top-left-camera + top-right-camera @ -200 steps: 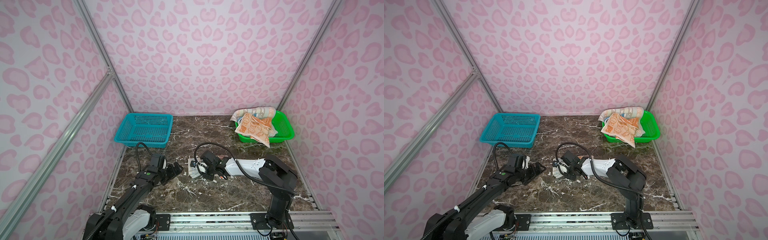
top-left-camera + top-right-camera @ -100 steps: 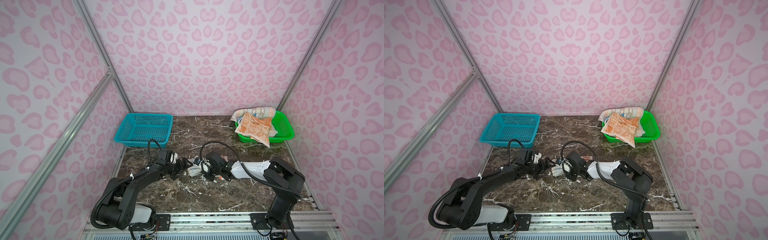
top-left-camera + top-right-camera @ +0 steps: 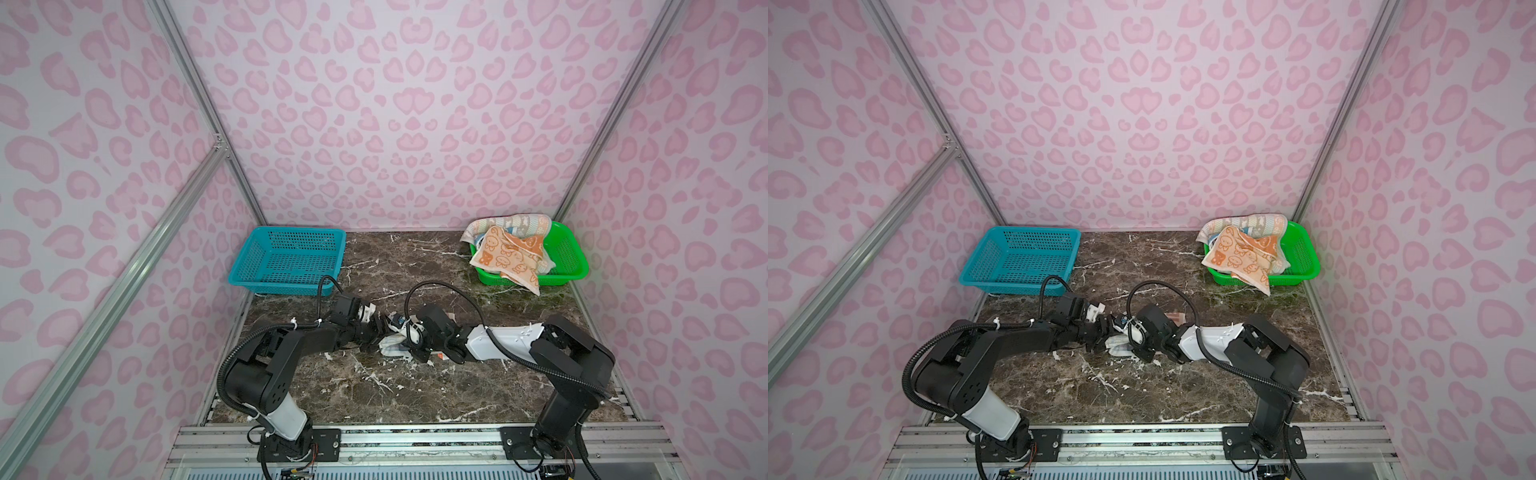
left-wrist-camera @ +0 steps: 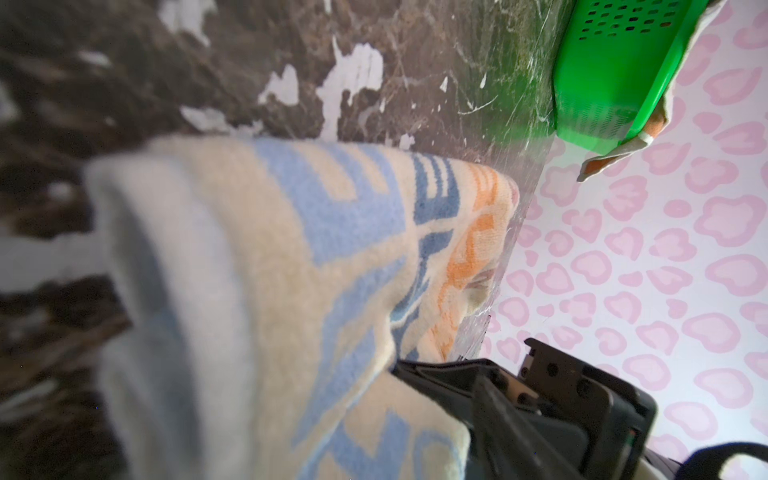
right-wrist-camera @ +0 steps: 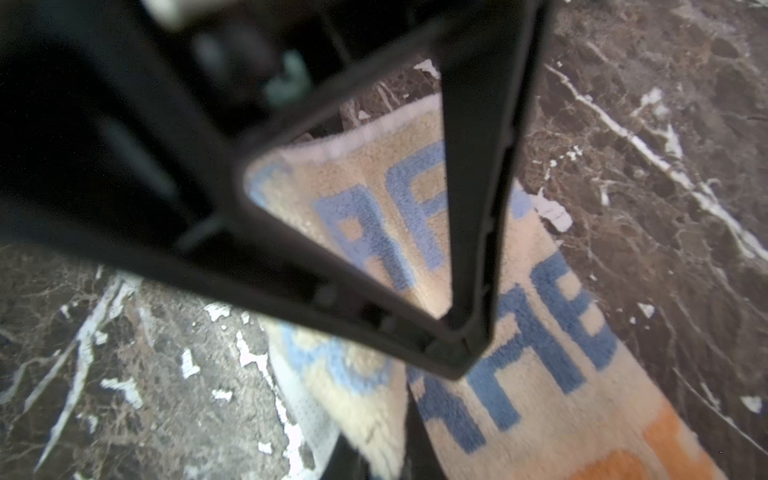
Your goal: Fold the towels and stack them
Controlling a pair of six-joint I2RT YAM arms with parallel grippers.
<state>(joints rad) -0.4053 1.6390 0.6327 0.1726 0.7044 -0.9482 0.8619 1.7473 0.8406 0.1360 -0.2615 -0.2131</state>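
Towel (image 3: 390, 348), blue-lettered, lies bunched on table (image 3: 415, 395) centre, R gripper (image 5: 457, 361) pinched shut on it, L gripper (image 3: 377, 329) just beside, jaw state unclear; if L misses the edge, fold could skew or drag.

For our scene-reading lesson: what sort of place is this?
Probably a robot test cell, not a home: two arms bolted to a rail, pink panels on metal posts boxing in a marble table, and a green basket of towels.
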